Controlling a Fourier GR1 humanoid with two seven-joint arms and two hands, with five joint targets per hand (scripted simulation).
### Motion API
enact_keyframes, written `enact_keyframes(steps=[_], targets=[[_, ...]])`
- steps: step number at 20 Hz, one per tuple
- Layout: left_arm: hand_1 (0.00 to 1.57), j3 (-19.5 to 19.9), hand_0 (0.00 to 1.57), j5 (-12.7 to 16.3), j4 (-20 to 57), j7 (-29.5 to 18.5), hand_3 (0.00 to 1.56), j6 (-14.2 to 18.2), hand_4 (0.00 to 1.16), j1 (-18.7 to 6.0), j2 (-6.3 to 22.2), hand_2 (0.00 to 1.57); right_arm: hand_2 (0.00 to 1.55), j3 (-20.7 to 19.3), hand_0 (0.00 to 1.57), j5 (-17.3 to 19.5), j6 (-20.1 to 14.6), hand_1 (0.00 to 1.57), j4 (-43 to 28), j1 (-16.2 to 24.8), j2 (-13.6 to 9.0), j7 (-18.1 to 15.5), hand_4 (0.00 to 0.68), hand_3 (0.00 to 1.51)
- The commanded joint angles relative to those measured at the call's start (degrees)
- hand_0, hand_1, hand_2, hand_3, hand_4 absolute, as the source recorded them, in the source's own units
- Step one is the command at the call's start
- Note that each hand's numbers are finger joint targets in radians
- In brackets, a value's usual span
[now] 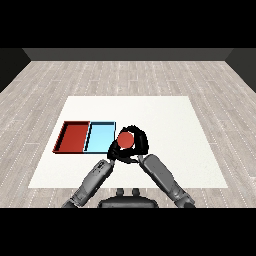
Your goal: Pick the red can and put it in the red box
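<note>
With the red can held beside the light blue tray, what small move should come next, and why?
Probably carry it toward the view's left. The right hand is curled round the round red can at the shallow light blue tray's right edge; the shallow red tray lies beyond that.

Head view: we look down and forward across the white table (165,115) from above its near edge.
Facing: toward the far floor (125,75).
Nearness: we take in the whole tabletop.
</note>
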Motion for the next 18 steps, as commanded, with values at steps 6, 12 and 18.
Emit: enact_keyframes(steps=[6, 12, 18], targets=[[0.00, -2.7, 0.00, 2.4, 3.1, -1.3, 0.00, 6.2, 0.00, -2.5, -0.1, 0.00, 1.46, 0.9, 1.50, -1.5, -1.0, 1.50, 4.4, -3.8, 0.0, -1.2, 0.638, 1.40], [1.57, -6.4, 1.57, 7.8, 1.5, -2.6, 1.49, 17.0, 1.13, -1.8, -0.1, 1.57, 1.45, 5.3, 1.51, 0.1, -4.7, 1.51, -1.3, 0.3, 0.0, 0.9, 0.649, 1.39], [1.57, 1.7, 1.57, 3.5, 1.4, 3.1, 1.48, 12.6, 1.12, -4.1, -0.1, 1.56, 1.44, 2.8, 1.48, -0.4, -3.0, 1.48, -0.2, -1.9, 0.0, 2.0, 0.646, 1.39]])
